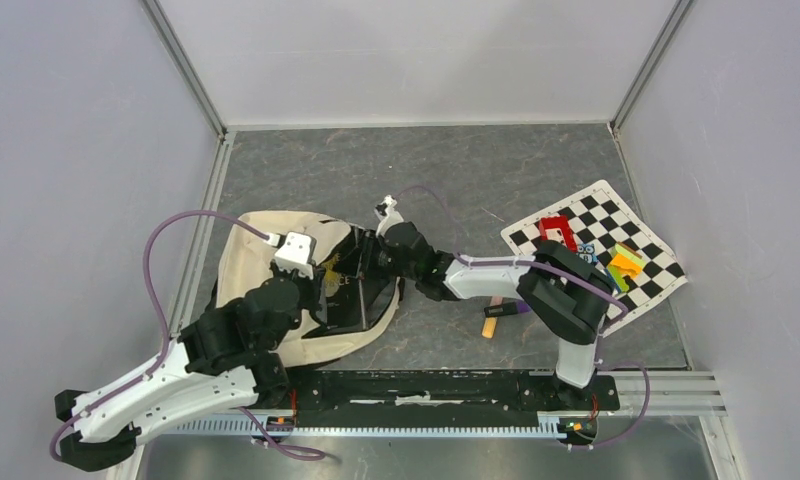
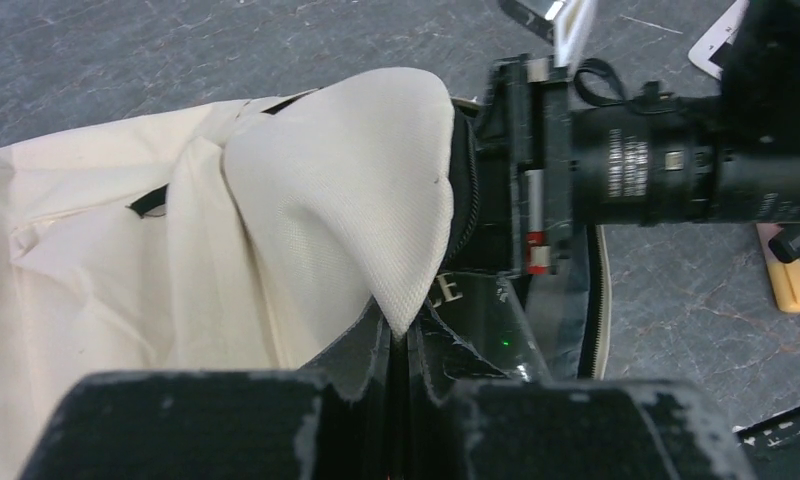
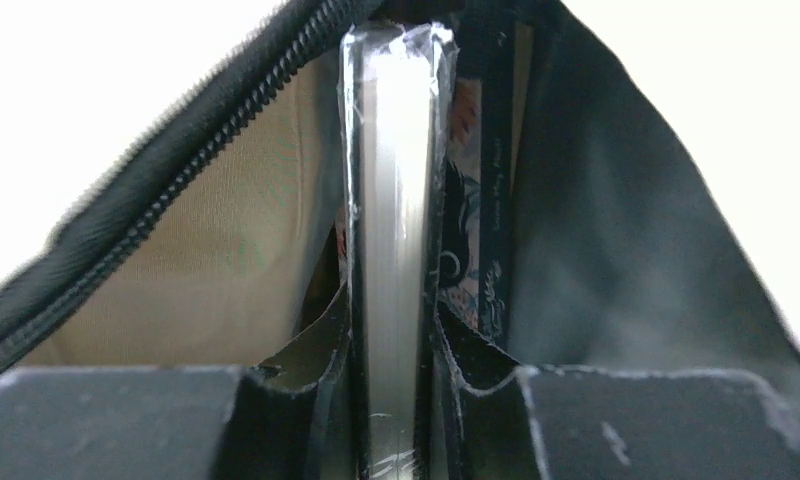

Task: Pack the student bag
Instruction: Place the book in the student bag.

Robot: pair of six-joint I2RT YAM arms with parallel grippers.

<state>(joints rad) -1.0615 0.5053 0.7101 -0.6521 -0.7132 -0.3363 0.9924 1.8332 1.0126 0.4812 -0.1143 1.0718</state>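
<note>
a book (image 3: 391, 250) stands in the student bag (image 1: 248, 252), left of the mat (image 1: 606, 210).

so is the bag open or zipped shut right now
Open. The student bag gapes: left gripper pinching its cream flap up, right gripper inside it gripping a plastic-wrapped flat item.

Right pincer (image 3: 391, 400) buried in student bag (image 1: 251, 240), cover of wrapped book (image 3: 391, 200) mostly hidden, small objects (image 1: 628, 262) on checkered mat (image 1: 601, 205) indistinct.

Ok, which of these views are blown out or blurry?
Right wrist: white blowout outside the student bag, glare along the plastic-wrapped book, everything soft. Left wrist: near foreground blurred, bag fabric sharp. Top external: even light, sharp.
</note>
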